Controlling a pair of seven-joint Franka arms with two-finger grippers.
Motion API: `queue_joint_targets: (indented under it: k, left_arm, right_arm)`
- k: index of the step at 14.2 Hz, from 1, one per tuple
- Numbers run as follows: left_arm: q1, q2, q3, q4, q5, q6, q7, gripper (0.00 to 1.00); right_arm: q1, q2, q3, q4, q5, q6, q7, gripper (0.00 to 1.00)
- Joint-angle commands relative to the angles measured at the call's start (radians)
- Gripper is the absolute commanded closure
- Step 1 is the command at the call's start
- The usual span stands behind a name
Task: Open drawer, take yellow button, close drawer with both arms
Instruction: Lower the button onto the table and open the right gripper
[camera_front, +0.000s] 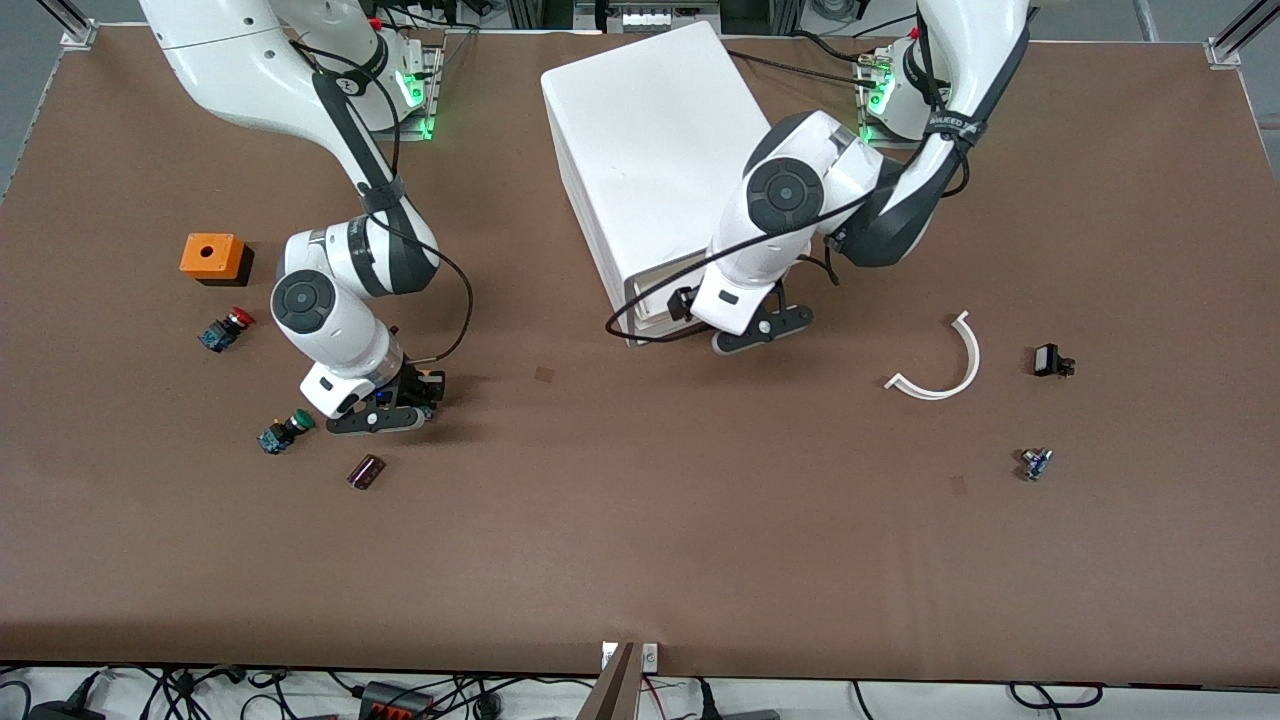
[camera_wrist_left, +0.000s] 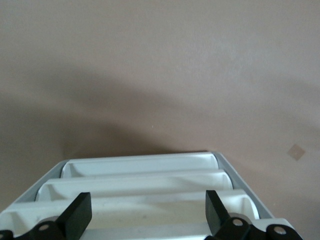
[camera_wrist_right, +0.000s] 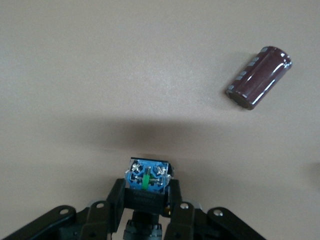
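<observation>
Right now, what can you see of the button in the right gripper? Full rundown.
The button is clamped between the right gripper's black fingers, blue base outward. The base is square, looks plastic, with silver screw terminals and a green strip across its middle; a black collar sits under it. Its cap is hidden. It hangs over bare table, near a dark maroon capacitor, touching only the fingers.

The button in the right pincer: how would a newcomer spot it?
Find the white cabinet, then look toward the right arm's end of the table. There the right pincer grips the button, blue base outward; the green-capped button and dark cylinder lie loose on the table.
</observation>
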Motion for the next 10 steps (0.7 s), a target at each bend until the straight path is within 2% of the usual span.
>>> queue_joint_targets:
  k: [1, 2, 3, 4, 6, 8, 10]
  left_arm:
    - [0.013, -0.034, -0.029, -0.039, -0.013, -0.039, -0.004, 0.00]
    - [0.013, -0.034, -0.030, -0.037, -0.013, -0.052, -0.003, 0.00]
    - [0.013, -0.034, -0.032, -0.037, -0.013, -0.057, -0.002, 0.00]
    - [0.015, -0.034, -0.036, -0.037, -0.013, -0.057, 0.001, 0.00]
    - [0.019, -0.036, -0.036, -0.030, -0.013, -0.057, 0.007, 0.00]
    - [0.064, -0.042, -0.036, -0.013, -0.011, -0.059, 0.011, 0.00]
    - [0.099, -0.046, -0.027, 0.045, 0.004, -0.083, 0.010, 0.00]
  right_arm:
    - [-0.007, -0.006, 0.011, -0.031, 0.011, 0.024, -0.025, 1.00]
    - [-0.005, 0.000, 0.012, -0.031, 0.011, 0.027, -0.025, 1.00]
    - [-0.005, 0.005, 0.012, -0.031, 0.011, 0.027, -0.015, 0.91]
    - [-0.007, 0.006, 0.011, -0.031, 0.013, 0.027, -0.007, 0.64]
    - [-0.008, 0.005, 0.011, -0.026, 0.013, 0.018, -0.007, 0.00]
    - [-0.010, -0.010, 0.011, -0.008, 0.013, -0.001, -0.016, 0.00]
    - [-0.010, -0.033, 0.009, 0.029, 0.013, -0.056, -0.018, 0.00]
